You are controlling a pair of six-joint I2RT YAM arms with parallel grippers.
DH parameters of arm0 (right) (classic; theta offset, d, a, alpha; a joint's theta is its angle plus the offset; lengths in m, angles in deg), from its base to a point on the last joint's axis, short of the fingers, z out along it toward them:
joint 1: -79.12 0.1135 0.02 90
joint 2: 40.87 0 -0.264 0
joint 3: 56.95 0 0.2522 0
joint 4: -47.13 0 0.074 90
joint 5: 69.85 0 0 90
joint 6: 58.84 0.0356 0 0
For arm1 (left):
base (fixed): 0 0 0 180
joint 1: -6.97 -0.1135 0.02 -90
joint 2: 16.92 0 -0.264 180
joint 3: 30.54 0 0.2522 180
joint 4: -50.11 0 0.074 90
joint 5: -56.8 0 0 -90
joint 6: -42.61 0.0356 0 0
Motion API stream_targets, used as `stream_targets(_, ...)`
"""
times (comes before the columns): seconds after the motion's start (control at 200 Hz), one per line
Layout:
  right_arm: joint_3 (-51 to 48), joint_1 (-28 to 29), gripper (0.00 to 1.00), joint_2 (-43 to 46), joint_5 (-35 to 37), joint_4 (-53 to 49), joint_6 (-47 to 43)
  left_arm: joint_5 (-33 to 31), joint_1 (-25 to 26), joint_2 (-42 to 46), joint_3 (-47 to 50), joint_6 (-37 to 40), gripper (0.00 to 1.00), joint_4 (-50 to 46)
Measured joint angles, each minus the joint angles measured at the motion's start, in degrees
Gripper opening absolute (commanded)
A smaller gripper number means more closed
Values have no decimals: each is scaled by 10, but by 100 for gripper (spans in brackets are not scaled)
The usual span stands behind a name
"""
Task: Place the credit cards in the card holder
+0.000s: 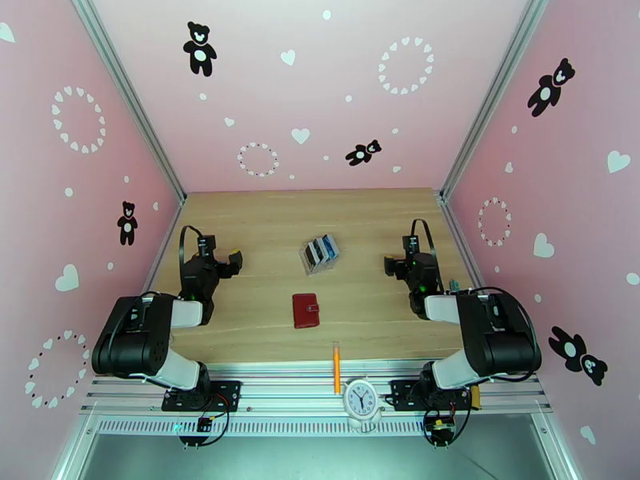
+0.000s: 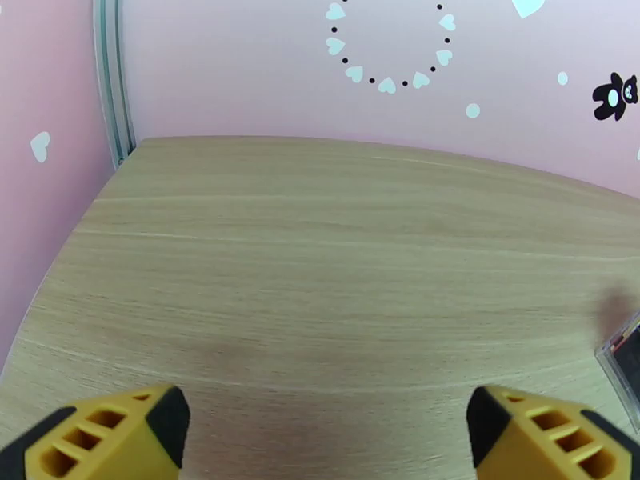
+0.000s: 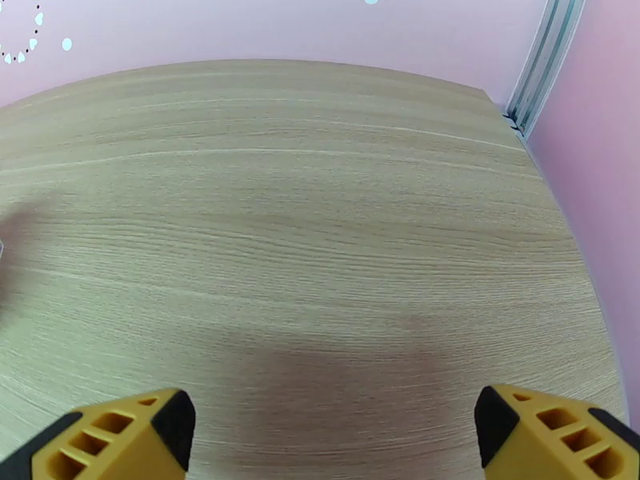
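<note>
Table [image 1: 264, 226]: wood, mostly bare, pink walls close on three sides. My left claw [image 2: 328, 426] has fingers spread wide with nothing between them, over the left part. My right claw [image 3: 336, 430] is the same, spread and empty, over the right part. Credit cards [image 1: 322, 251] stand upright in a clear rack [image 1: 308, 263] mid-table, between my two claws. Card holder [image 1: 305, 310] is red, lies flat and looks shut, nearer my bases than the rack and apart from it. Pencil [image 1: 337, 367] lies at the near edge.

Risks, my guess: the holder is light and closed, so prying it open may just slide it. The cards are thin and packed close, so a pinch could take two or tip the rack. Low sweeps near the front edge could roll the pencil off.

Room: open wood on both flanks, walls tight at the outer sides
</note>
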Motion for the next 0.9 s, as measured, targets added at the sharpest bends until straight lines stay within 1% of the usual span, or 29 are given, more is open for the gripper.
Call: stream_targets(0.896,0,-1,99,0,-2,0,1,0,-7,0,0,-5,98,0)
